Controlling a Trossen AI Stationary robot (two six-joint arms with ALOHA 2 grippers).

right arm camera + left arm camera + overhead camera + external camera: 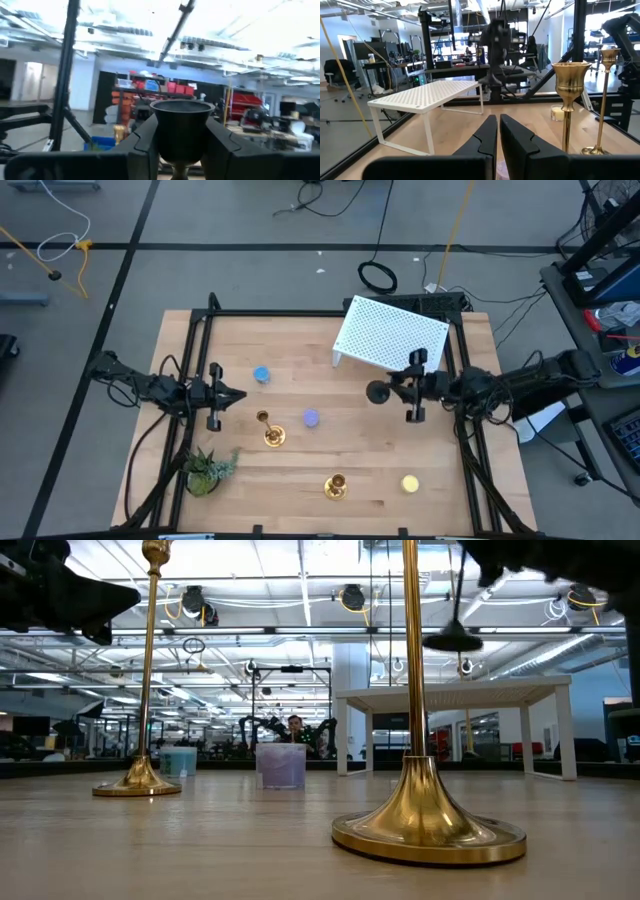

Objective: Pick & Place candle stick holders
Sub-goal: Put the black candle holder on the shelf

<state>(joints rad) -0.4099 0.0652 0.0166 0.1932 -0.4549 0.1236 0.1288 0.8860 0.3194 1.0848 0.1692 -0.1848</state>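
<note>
The right gripper [392,391], jaws clamped on the black candle holder [377,391], carries it clear above the surface beside the white stand [390,333], presumably for placing; the left gripper [232,397] waits near the left edge, jaws closed and empty.

From my low view, the 2 brass candle stick holders are cut off: the near one [428,820] loses its whole top past the frame edge. The black holder [182,132] in my right wrist view shows only its cup; the stem runs off the frame. The right gripper [381,391] hides its stem from above.
</note>
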